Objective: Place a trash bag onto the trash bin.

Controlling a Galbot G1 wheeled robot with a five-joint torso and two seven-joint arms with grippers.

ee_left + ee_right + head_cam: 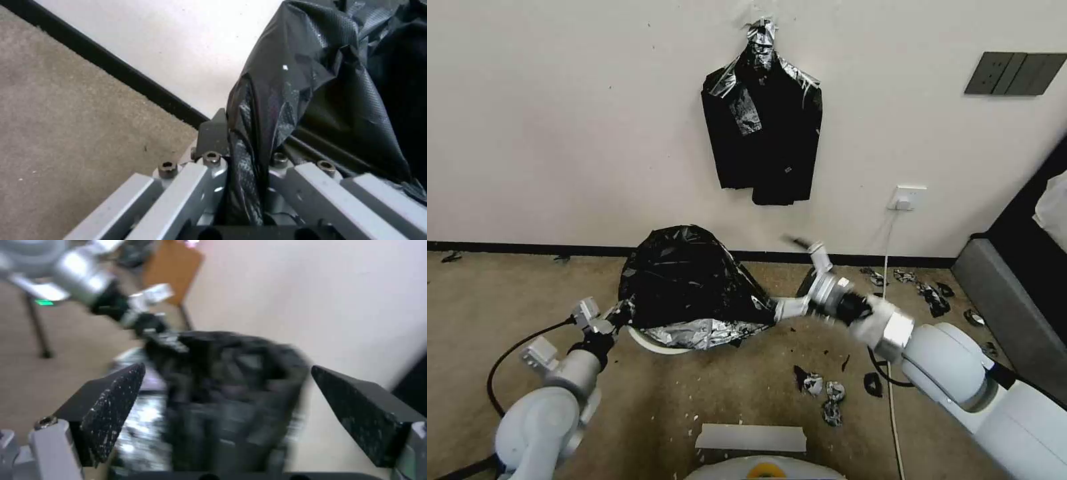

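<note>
1. On the carpet just ahead of the base, I saw black plastic scraps (820,390) lying loose.
2. My left gripper (616,319) was clamped on the edge of the trash bag (687,280).
3. My right gripper (775,308) sat at the bag's other side, fingers (111,406) spread wide, empty.
4. The bag was draped over the trash bin (650,343), billowing up.
5. Beyond, a bundle of black bags (764,127) hung on the wall.

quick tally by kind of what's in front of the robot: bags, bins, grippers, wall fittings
trash bag draped over the bin, clamped by the left gripper: 1
bundle of black bags hung on the wall: 1
trash bin, only its rim peeking out: 1
grippers, counting the open right gripper beside the bag: 2
wall fittings, a switch panel and a socket: 2
Total: 7
</note>
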